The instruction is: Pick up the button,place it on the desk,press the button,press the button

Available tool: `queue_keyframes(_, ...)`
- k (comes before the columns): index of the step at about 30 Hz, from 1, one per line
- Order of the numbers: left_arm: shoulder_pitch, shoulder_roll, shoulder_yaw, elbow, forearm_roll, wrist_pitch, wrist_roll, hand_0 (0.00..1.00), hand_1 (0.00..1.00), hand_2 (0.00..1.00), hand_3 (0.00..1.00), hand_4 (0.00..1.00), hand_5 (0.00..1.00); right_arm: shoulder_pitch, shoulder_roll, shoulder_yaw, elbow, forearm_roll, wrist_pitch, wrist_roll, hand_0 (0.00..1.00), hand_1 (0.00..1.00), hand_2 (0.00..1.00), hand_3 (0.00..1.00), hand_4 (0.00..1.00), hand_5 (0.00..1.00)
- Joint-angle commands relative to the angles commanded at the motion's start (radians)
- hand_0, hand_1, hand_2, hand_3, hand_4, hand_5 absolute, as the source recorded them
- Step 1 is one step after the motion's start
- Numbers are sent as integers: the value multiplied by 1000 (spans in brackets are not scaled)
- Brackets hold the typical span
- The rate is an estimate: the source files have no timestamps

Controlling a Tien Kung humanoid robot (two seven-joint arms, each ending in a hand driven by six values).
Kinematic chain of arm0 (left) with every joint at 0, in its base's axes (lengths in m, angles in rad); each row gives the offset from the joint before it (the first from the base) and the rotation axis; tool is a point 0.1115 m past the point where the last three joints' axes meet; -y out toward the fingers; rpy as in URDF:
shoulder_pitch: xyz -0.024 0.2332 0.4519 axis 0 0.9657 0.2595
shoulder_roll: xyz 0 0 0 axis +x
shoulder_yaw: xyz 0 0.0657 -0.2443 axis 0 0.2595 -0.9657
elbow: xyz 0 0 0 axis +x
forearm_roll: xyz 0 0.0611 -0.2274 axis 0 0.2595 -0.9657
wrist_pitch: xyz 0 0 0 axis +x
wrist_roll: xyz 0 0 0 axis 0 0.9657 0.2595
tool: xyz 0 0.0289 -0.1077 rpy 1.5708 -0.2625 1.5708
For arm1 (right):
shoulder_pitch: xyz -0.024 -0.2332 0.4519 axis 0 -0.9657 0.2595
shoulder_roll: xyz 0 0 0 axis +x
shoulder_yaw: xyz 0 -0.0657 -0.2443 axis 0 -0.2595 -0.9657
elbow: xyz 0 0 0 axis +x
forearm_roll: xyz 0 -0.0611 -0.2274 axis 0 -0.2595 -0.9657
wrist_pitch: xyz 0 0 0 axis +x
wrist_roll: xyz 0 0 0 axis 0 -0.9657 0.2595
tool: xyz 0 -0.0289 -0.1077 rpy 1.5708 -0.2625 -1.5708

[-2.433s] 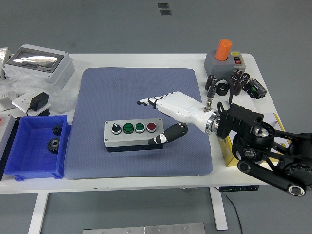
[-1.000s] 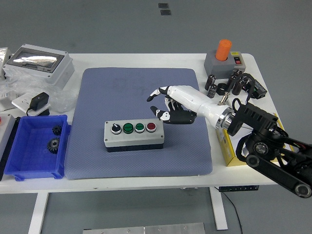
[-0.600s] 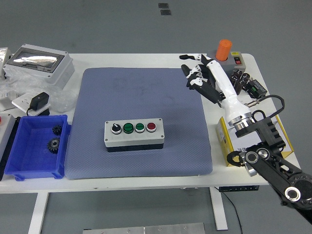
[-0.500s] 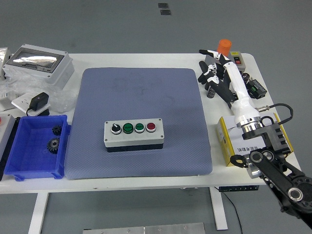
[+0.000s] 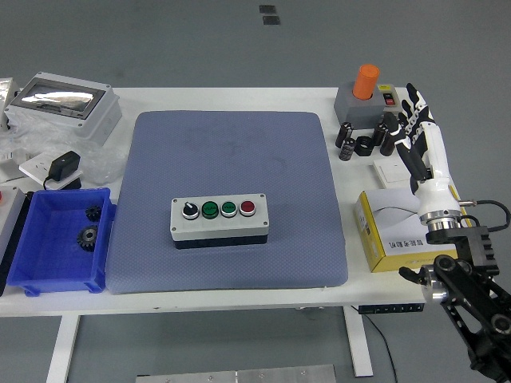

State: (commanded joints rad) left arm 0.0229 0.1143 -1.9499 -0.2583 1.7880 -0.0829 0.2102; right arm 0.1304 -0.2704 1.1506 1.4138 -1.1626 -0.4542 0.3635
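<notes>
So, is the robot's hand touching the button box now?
No, the right hand is at the table's right side, far from the button box on the blue mat.

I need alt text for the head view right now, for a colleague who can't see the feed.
A grey button box with a black knob, two green buttons and one red sits untouched on a blue-grey mat on a white table. The robot's right hand, fingers open and empty, is raised over the table's right edge, beside a yellow box. A blue bin holding gears sits at left.
</notes>
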Motion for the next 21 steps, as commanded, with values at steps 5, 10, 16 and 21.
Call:
queue_keyframes(5, 0, -1, -4, 1, 5, -1, -3, 690, 677, 634, 761, 817, 739, -45, 4, 52, 33, -170, -105, -123, 998, 998, 998, 998, 998, 760)
queue_keyframes(10, 6, -5, 2, -2, -6, 2, 3, 691, 677, 635, 761, 817, 735, -83, -19, 150, 99, -368, -183, -262, 992, 988, 988, 998, 998, 817)
queue_keyframes(16, 7, -6, 1, -1, -8, 2, 1, 691, 677, 635, 761, 820, 736, -92, -35, 205, 162, -587, -172, -402, 450, 485, 697, 820, 998, 998)
queue_keyframes(21, 4, -6, -2, 0, -5, 1, -3, 692, 676, 636, 762, 824, 736, -79, -51, 177, 190, -764, -131, -526, 243, 315, 675, 472, 998, 998)
